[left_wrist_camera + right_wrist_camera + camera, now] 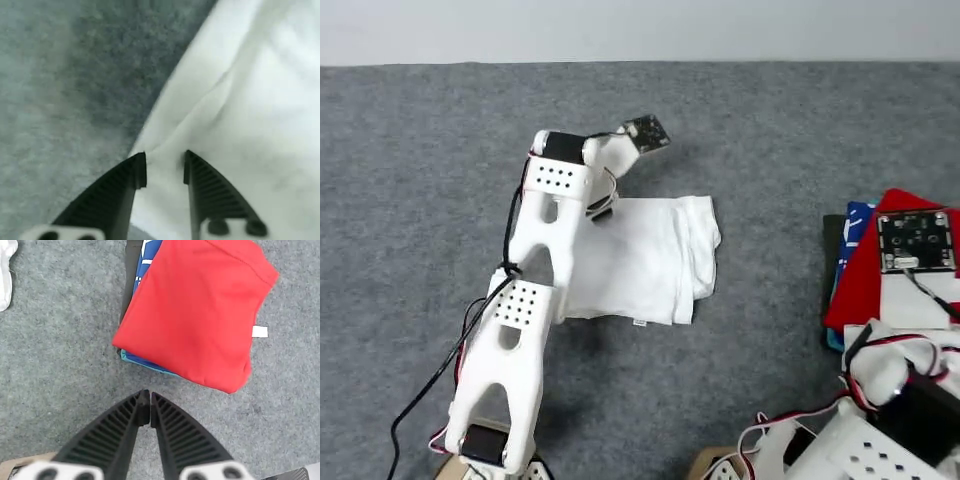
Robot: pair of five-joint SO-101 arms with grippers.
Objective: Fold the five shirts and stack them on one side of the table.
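- The left gripper (pixel 165 167) is set at the far left corner of the white shirt (pixel 640 260). Its jaws are parted a little, cloth lies between them, and nothing is seen to be clamped.
- If only the top layer is caught there, the fold could be pulled apart. If the jaws are closed too near the hem, the cloth could be lost halfway.
- The white shirt is laid mid-table, partly folded, with bunched layers along its right side. These could be loosened by a sideways drag over the rough grey table (pixel 420 150).
- Wide bare table is left on the left and far sides, and a strip of it is kept between the white shirt and the stack.
- The stack is placed near the right edge, with the red shirt (pixel 195 315) on top, skewed over the blue shirt (pixel 147 260). It could be toppled by a careless drop.
- The right gripper (pixel 150 400) is closed on nothing and held well above the height of the stack, which could be nudged by it on the way down.
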